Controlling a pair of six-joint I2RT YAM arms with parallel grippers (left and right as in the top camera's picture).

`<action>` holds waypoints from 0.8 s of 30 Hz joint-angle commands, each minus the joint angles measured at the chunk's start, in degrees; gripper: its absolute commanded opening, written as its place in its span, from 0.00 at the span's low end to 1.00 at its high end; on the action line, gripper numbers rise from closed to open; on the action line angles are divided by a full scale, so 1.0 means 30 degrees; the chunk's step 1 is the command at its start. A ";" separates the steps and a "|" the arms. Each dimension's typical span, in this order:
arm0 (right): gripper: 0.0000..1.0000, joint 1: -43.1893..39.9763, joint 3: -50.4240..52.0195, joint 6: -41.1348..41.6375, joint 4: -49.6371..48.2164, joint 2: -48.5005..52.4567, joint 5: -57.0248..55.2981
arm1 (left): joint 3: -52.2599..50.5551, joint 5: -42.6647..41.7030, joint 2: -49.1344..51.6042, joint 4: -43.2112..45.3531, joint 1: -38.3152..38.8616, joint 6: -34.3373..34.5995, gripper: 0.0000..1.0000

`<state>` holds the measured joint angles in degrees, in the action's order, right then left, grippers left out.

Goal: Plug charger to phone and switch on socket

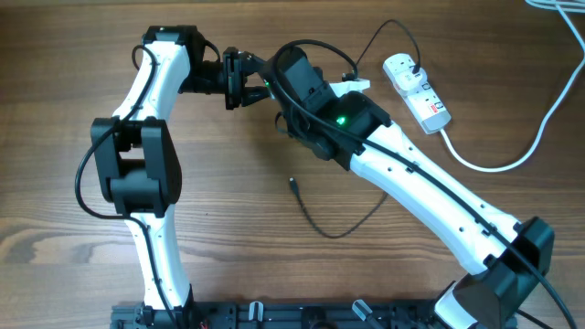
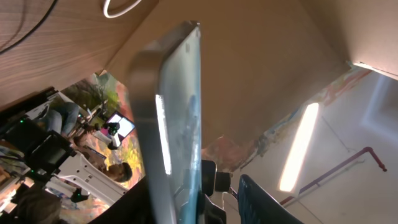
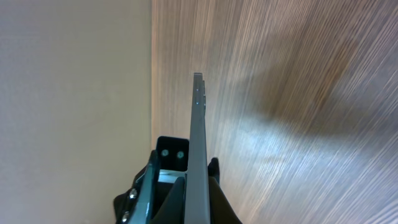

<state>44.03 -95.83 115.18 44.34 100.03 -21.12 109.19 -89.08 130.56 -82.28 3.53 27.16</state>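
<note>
At upper centre, phone (image 3: 198, 137): held on edge, off the surface (image 1: 228, 251), where the two arms meet. In the overhead frame the arms hide nearly all of it.
Right tool (image 3: 193, 182): pinching the phone's near end. The thin edge runs straight up the middle of its wrist frame.
Left tool (image 1: 241, 80): points toward frame right, hard by the phone, whose blurred face fills the middle of its own wrist frame. I cannot tell whether its fingers are pressed onto the phone.
Charger (image 1: 340, 232): a thin black cable looping through lower centre, then out of sight under the right arm (image 1: 430, 183).
Plug tip (image 1: 293, 184): lies free on the surface at frame centre, down-frame of both tools and well apart from the phone. Its short body runs roughly up and down the frame.
Socket (image 1: 419, 90): upper right, with a black plug seated in it. The switch position is too small to read.
Deciding relation: the plug tip lies straight down-frame from the held phone. The right tool looks slightly nearer and, though occupied, seems the likelier one to fetch it once the left takes the phone.
Port end: cannot tell which end of the phone carries it.
</note>
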 commanded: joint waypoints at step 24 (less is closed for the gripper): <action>0.05 0.0044 -0.0444 0.1158 -0.0532 -0.0772 0.1005 | 0.0022 -0.0423 -0.0809 -0.0022 0.0029 0.0182 0.35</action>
<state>44.03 -95.83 117.45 43.22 100.01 -18.46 109.19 -89.08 130.48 -82.28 3.53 27.35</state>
